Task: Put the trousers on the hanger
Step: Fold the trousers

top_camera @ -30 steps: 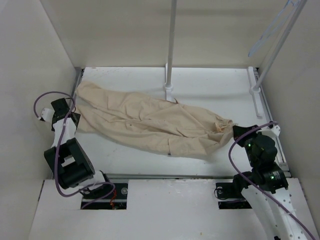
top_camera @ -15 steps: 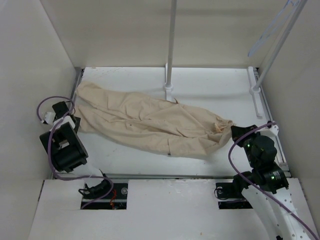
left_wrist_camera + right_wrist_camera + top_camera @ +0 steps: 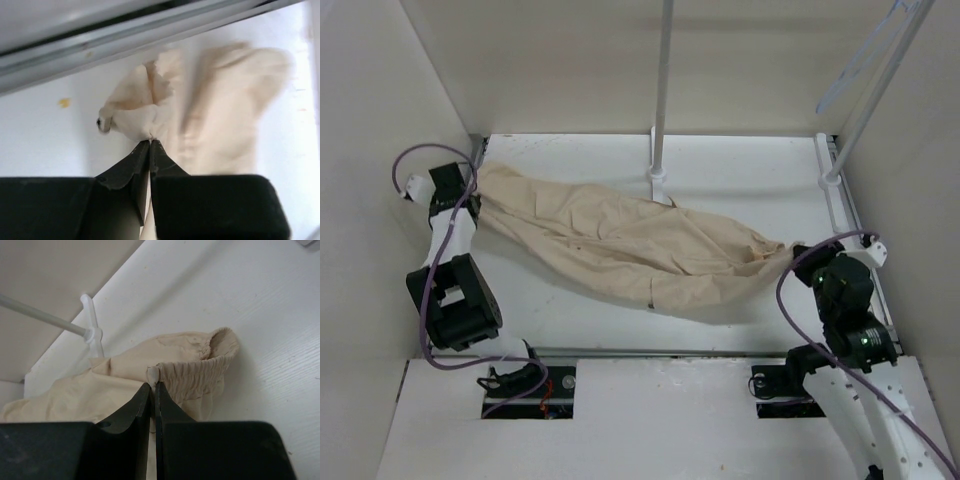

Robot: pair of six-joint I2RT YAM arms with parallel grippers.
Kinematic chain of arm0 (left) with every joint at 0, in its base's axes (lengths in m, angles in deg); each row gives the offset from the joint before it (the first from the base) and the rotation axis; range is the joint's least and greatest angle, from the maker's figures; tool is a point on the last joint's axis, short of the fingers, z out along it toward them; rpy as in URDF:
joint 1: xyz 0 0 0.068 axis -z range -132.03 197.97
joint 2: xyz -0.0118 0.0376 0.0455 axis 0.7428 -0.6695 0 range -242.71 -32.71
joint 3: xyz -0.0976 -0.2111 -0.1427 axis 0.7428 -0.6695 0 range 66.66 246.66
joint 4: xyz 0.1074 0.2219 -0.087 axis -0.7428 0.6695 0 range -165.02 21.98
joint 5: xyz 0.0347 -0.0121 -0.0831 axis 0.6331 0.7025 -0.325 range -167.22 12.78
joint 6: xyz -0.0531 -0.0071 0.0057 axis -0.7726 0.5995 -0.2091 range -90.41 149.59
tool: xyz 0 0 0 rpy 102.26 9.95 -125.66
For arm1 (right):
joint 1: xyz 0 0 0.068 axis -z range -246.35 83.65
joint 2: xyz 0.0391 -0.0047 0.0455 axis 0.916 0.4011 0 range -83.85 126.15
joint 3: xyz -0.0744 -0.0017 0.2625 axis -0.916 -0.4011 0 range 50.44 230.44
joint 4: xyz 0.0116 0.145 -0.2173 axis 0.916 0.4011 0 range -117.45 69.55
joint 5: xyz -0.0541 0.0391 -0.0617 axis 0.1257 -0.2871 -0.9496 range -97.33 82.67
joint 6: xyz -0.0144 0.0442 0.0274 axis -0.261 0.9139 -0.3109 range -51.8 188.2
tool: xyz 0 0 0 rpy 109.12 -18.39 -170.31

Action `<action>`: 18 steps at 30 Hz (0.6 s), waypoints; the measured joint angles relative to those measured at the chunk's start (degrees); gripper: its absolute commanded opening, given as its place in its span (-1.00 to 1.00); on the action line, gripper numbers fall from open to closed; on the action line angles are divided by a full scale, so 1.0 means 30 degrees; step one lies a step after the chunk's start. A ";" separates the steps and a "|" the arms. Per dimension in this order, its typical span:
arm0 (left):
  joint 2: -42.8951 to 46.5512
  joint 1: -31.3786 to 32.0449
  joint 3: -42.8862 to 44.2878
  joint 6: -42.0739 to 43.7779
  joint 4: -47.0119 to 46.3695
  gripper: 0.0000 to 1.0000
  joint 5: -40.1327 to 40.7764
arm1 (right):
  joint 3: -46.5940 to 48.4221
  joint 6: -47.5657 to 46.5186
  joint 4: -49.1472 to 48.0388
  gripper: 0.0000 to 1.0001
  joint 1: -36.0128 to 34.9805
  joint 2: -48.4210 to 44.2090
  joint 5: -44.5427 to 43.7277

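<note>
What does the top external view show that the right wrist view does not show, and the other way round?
Only the top view: the hanger, high by the slanting pole; the left gripper, shut on the left end of the trousers; the whole garment stretched between both arms. Only the right wrist view: the gathered waistband, pinched close up. Both: the right gripper shut on the trousers, and the white table.

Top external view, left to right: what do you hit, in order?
left gripper → trousers → right gripper → hanger. Both grippers are pinched shut on the trousers' ends. The centre rack pole is left out because it overlaps the trousers.
</note>
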 measured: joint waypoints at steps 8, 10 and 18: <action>-0.1515 0.0335 0.8801 0.0022 0.3002 -0.96 0.0066 | 0.2113 -0.0044 -0.1559 -0.95 0.1741 0.4605 -0.0146; -0.2681 0.0342 1.0375 0.0044 0.3730 -0.96 0.0022 | 0.2725 -0.0124 -0.2186 -0.95 0.2667 0.5931 -0.0175; -0.9770 0.1151 1.8243 0.0423 0.7708 -0.95 -0.0335 | 0.4291 -0.0153 -0.4269 -0.94 0.5931 1.1074 0.0736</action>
